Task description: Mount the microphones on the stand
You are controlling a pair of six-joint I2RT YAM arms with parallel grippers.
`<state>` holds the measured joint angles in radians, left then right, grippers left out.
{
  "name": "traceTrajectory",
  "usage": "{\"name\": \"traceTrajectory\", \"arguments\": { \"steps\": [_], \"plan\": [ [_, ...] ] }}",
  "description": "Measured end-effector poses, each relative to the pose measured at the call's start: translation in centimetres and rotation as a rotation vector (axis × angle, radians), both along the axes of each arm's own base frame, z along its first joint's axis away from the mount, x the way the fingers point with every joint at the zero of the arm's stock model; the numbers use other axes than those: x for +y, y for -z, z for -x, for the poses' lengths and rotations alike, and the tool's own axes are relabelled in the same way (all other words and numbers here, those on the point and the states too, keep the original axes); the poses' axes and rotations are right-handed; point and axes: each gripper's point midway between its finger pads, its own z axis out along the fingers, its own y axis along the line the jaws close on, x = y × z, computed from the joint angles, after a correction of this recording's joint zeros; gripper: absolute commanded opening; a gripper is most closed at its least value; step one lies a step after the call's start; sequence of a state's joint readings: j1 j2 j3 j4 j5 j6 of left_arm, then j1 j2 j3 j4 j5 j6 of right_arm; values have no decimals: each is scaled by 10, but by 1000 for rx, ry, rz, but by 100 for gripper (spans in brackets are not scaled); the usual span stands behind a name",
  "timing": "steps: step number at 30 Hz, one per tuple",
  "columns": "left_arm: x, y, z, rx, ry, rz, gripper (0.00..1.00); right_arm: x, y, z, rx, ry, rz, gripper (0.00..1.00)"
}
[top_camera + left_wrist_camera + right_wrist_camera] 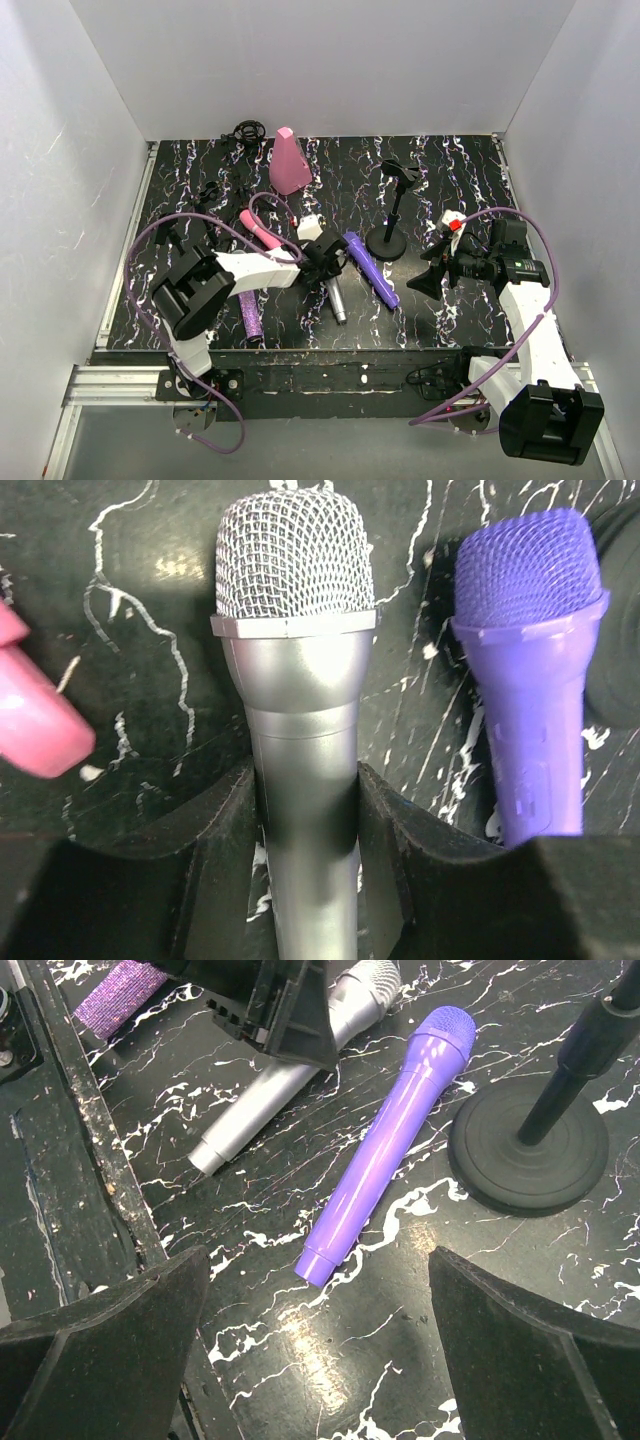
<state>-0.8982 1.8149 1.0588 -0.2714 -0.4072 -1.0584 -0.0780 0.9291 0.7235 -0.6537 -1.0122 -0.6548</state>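
The left gripper (305, 815) is clamped on the silver microphone (298, 710), with its jaws pressed against both sides of the handle below the mesh head. The lower handle is cut off by the frame edge in the wrist view. Whether the microphone is lifted off the table (450, 160) cannot be told. The right gripper (320, 1260) is held wide apart above the violet microphone (385, 1150), which lies flat near the stand (530, 1150). Only the stand's round base and lower pole are shown there; its clip (400, 172) is seen from the top. The pink microphone (258, 229) lies left of the left gripper. The glittery microphone (250, 316) is partly hidden by the left arm (255, 270).
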Motion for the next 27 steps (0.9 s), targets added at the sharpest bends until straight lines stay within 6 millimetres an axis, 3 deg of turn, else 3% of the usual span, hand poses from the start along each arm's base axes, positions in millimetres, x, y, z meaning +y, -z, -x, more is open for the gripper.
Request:
{"name": "traceTrajectory", "arguments": {
  "steps": [3, 9, 27],
  "plan": [
    [12, 0, 8, -7, 23, -16, 0, 0, 0, 0, 2, 0, 0, 97],
    [38, -13, 29, -58, 116, -38, 0, 0, 0, 1, 1, -2, -3, 96],
    [22, -144, 53, -595, 446, 337, 0, 12, -13, 14, 14, -68, -94, 96]
  ]
}}
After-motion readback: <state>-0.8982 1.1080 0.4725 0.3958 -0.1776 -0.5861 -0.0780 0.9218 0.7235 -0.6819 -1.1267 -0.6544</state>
